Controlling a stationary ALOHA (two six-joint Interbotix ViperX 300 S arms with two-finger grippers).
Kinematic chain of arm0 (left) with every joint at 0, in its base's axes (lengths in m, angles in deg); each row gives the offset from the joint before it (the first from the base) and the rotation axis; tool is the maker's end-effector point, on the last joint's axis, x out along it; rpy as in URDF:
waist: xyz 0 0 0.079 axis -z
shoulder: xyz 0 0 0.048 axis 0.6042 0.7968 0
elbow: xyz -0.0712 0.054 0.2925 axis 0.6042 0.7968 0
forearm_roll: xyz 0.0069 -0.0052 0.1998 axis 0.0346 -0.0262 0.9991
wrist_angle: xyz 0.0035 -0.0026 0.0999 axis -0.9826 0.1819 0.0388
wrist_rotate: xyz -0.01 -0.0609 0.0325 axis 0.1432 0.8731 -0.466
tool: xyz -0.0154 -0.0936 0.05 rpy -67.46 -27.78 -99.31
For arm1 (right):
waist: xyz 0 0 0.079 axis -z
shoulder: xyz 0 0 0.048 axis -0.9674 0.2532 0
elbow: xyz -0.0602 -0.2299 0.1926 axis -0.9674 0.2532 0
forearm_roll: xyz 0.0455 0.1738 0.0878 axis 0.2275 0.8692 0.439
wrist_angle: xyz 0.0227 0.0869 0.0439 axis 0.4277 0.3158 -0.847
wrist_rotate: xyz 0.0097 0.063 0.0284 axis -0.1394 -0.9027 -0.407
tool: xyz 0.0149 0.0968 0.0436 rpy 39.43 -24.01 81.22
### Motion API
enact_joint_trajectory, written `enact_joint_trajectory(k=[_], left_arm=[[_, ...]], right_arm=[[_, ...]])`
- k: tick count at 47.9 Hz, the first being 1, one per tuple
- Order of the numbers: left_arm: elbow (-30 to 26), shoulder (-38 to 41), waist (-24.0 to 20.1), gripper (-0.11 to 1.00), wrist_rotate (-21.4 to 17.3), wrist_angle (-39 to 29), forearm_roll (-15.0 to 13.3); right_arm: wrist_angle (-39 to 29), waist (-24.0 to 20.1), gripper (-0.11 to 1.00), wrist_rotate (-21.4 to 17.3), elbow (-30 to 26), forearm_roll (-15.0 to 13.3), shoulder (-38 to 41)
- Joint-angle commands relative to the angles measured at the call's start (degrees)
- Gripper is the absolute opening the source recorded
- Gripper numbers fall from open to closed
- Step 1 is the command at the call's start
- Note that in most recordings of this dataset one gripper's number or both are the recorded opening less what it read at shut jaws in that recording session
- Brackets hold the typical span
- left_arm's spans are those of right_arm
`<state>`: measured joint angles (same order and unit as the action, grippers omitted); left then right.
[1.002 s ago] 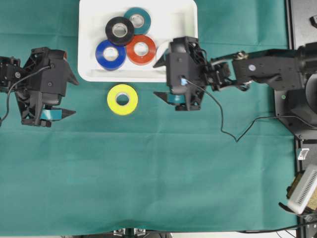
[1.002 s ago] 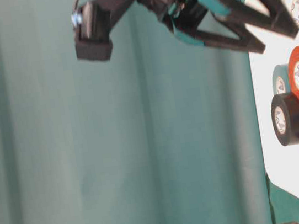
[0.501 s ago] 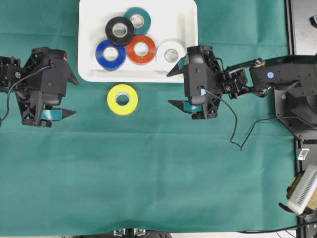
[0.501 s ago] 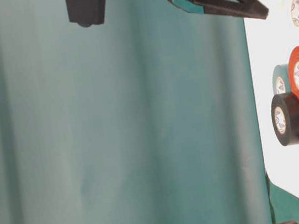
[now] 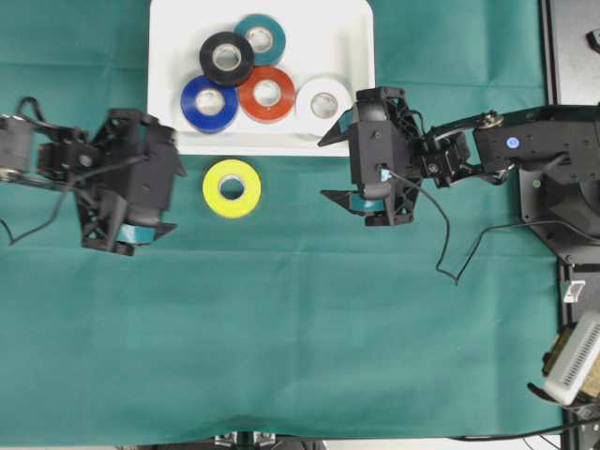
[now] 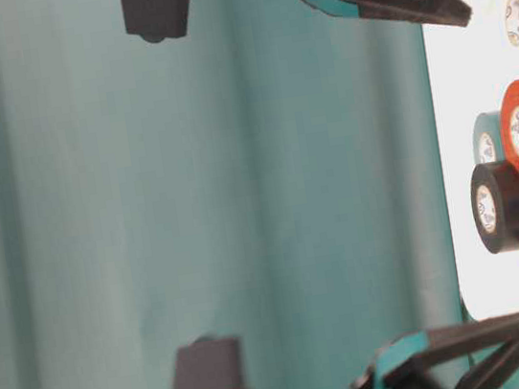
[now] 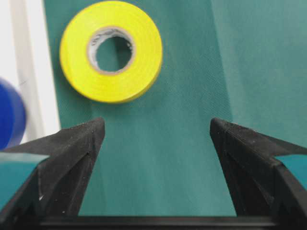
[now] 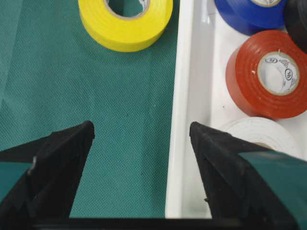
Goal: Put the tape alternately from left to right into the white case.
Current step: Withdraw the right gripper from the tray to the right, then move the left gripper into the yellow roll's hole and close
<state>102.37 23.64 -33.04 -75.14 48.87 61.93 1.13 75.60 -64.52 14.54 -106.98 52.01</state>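
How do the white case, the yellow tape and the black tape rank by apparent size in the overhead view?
1. The white case, far the largest.
2. The yellow tape and the black tape look alike; the black lies stacked nearer the camera, so unranked.

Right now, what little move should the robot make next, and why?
Probably the left gripper should ease toward the yellow roll and come down around it. That roll is the only one lying on the cloth; the other five sit in the case. The left gripper is open and empty, the roll just ahead of it.
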Motion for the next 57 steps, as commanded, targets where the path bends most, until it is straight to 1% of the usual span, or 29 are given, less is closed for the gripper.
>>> enact_joint_trajectory(k=[1,11,18,38,50,57], left_arm=[[-2.7,1.8,0.2,0.59,-1.7,0.2,0.1],[-6.4,5.2,0.2,0.59,-5.3,0.2,0.1],[-8.4,7.5,0.3,0.59,-6.5,0.2,0.1],[-11.6,13.4,0.8,0.59,-6.9,0.0,0.1],[-12.9,15.3,0.8,0.59,-6.7,-0.5,0.1],[-13.6,16.1,0.7,0.54,-6.6,-1.9,0.1]], right_arm=[[0.4,-0.3,0.84,-0.1,-0.4,0.1,-1.1],[0.4,-0.3,0.84,-0.1,0.0,0.2,-1.1],[0.4,-0.2,0.84,-0.1,0.3,0.3,-1.1],[0.4,-0.3,0.84,-0.2,0.5,0.3,-1.1],[1.1,-0.3,0.84,-0.2,0.6,0.4,-1.1],[1.2,-0.3,0.84,-0.2,0.7,0.5,-1.1]])
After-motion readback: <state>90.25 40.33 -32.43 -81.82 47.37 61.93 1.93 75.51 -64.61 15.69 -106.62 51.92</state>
